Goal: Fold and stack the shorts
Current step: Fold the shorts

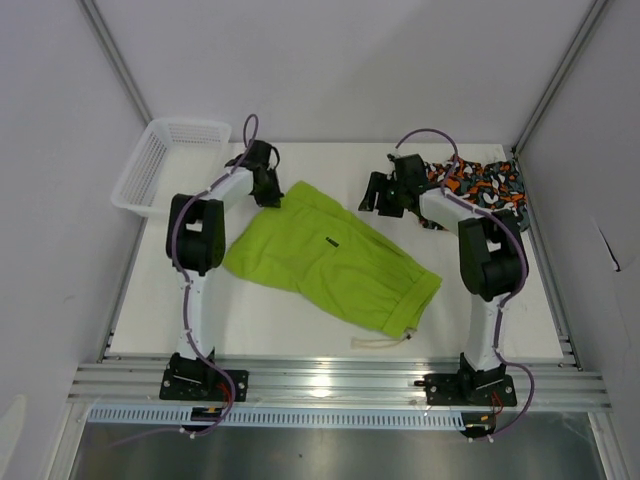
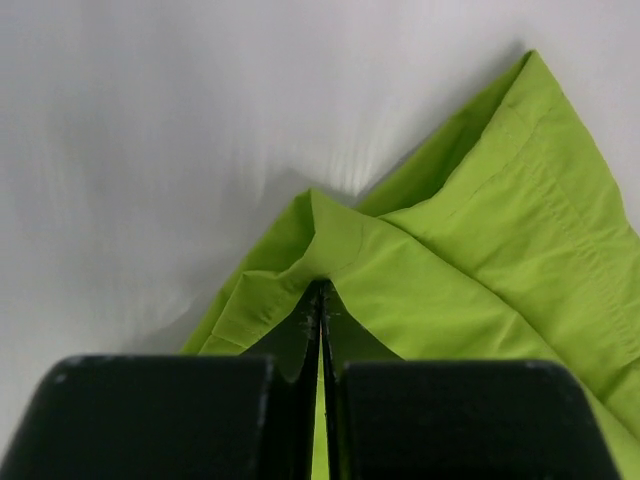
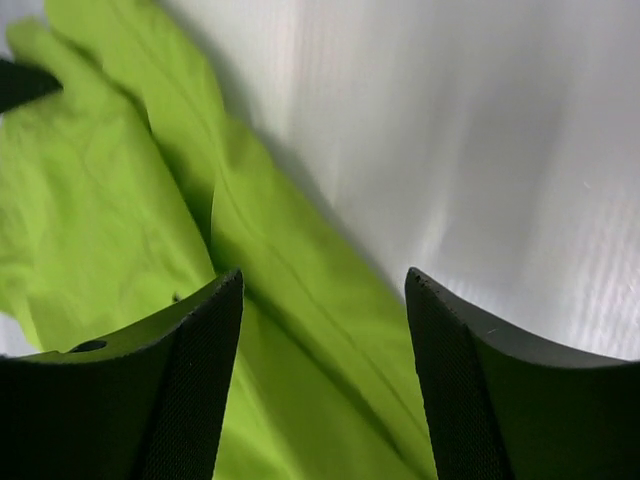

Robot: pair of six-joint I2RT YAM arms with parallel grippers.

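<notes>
The lime green shorts (image 1: 330, 255) lie spread flat in the middle of the table, their white drawstring (image 1: 380, 342) trailing at the near edge. My left gripper (image 1: 270, 190) is at their far left corner. In the left wrist view it (image 2: 322, 292) is shut on a pinched fold of the green fabric (image 2: 480, 250), which tents up at the fingertips. My right gripper (image 1: 380, 195) hovers over the far right edge of the green shorts (image 3: 280, 300), and it (image 3: 325, 290) is open with nothing between its fingers. The camo shorts (image 1: 485, 185) lie bunched at the back right, behind the right arm.
A white mesh basket (image 1: 165, 165) stands at the back left corner, just left of the left arm. Grey walls close in the table on both sides. A metal rail (image 1: 330, 385) runs along the near edge.
</notes>
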